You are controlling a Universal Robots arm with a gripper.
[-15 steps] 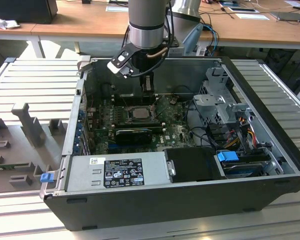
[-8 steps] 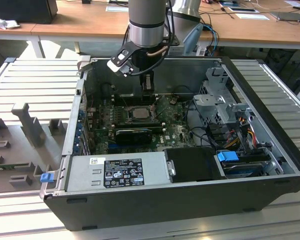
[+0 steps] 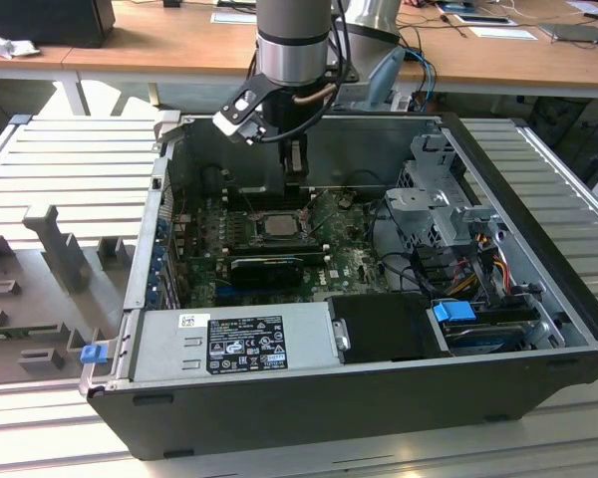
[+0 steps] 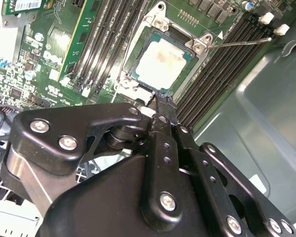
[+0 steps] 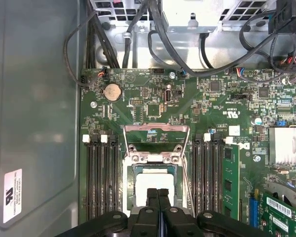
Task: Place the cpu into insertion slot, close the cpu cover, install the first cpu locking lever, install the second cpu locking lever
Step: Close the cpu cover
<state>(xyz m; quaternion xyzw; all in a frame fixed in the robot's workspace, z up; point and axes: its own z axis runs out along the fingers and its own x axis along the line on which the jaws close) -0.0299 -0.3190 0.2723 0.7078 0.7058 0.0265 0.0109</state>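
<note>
Grey cpu (image 4: 160,64) sits socketed between black memory slots (image 4: 106,44); clenched fingers (image 5: 152,197) hang near its edge

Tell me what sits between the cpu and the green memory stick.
In the first wrist view, empty black memory slots lie between the cpu and the green memory stick, with a thin metal lever running close beside the cpu.
</note>
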